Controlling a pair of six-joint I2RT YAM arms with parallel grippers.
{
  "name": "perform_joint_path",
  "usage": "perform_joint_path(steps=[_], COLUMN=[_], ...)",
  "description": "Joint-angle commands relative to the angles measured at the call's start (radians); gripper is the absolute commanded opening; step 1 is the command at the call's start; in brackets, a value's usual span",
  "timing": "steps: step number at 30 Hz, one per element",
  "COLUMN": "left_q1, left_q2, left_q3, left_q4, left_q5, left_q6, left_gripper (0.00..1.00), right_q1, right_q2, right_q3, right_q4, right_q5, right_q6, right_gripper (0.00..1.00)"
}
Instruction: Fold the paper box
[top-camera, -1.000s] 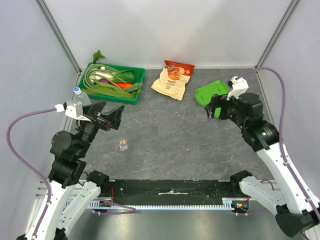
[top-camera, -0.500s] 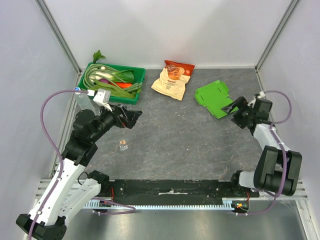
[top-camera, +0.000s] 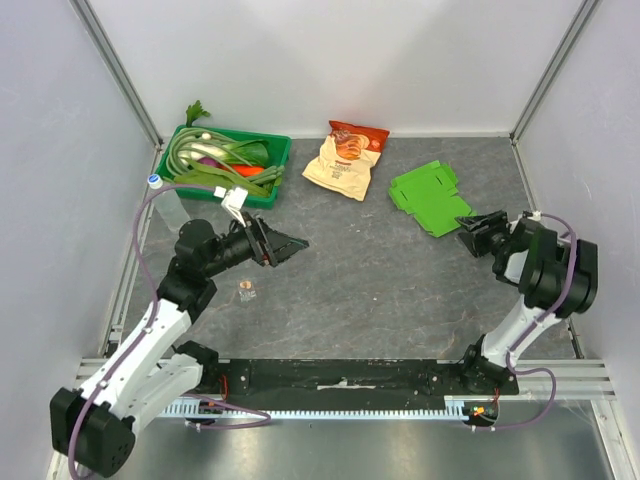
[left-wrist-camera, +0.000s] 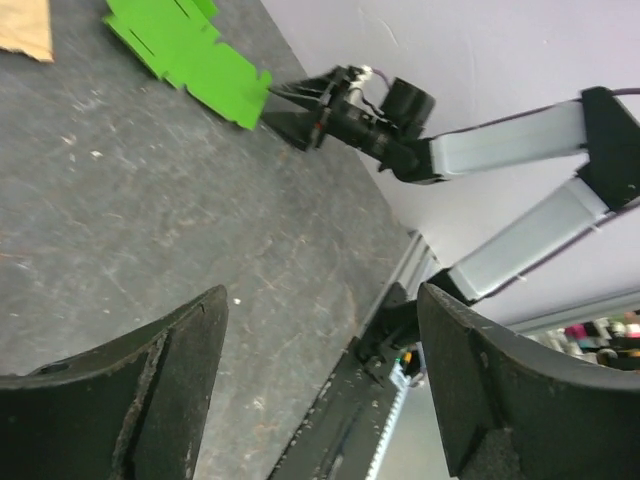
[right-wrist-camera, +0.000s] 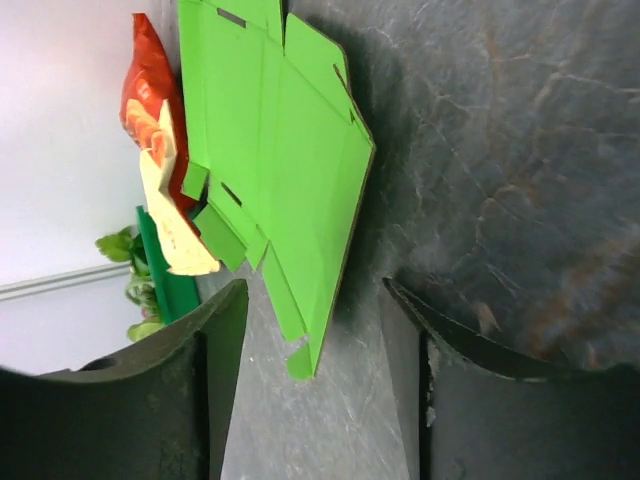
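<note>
Paper box (top-camera: 425, 198) lies unfolded and flat on the right rear part of the table (top-camera: 380, 290), just right of the snack bag (top-camera: 347, 158) and well apart from the green tray (top-camera: 215, 189) of vegetables at the left rear. From above you get the whole layout: the right gripper (top-camera: 466, 232) sits low, just beside the sheet's near right corner, while the left gripper (top-camera: 292, 247) points toward the middle of the table, far from the sheet. Only the right wrist camera shows you the detail: crease lines, small slots, and cut tabs along the edge facing the bag, with the near corner reaching in between the fingers, whose jaws stand apart. The left wrist camera gives you the side look across the table; there the other arm's tips are at the sheet's corner, though you cannot tell whether they touch it. The left jaws are also spread, but empty. The table is dark grey and mottled like stone, enclosed by plain white walls (top-camera: 320, 60) with metal posts (top-camera: 120, 70) in the corners. The sheet is bright lime green, thin, with a notched outline.
</note>
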Motion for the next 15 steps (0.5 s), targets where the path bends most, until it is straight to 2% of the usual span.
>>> perform_joint_path(steps=[1,4,6,8,9,10,12,15], left_q1=[0.005,-0.004,-0.018,-0.048,-0.057,-0.073,-0.080,-0.094], left_q2=[0.034,0.041,0.039,0.042,0.053,0.062,0.111,0.188], left_q3=[-0.062,-0.132,-0.149,-0.177,-0.185,-0.202,-0.214,-0.199], left_q4=[0.280,0.354,0.360,0.374,0.377,0.386,0.453,0.570], left_q5=[0.130,0.063,-0.038,-0.127,-0.219,-0.259,-0.330,-0.370], left_q6=[-0.210,-0.291,-0.322,-0.363,-0.386,-0.411,-0.491,-0.561], left_gripper=[0.80,0.78,0.79,0.81,0.84,0.89,0.93,0.96], right_q1=[0.052,0.112,0.159,0.194,0.239,0.260,0.323,0.375], right_q2=[0.137,0.215,0.248,0.263,0.252,0.217,0.158,-0.036], right_q3=[0.046,0.098,0.112,0.111,0.104,0.095,0.078,0.028], right_q4=[0.352,0.405,0.458,0.592,0.628,0.680,0.716,0.672], right_q5=[-0.021,0.010,0.025,0.023,0.025,0.023,0.022,0.039], right_q6=[0.149,0.207,0.284,0.347,0.405,0.430,0.479,0.488], right_gripper=[0.58,0.42,0.21,0.00,0.00,0.00,0.00,0.00])
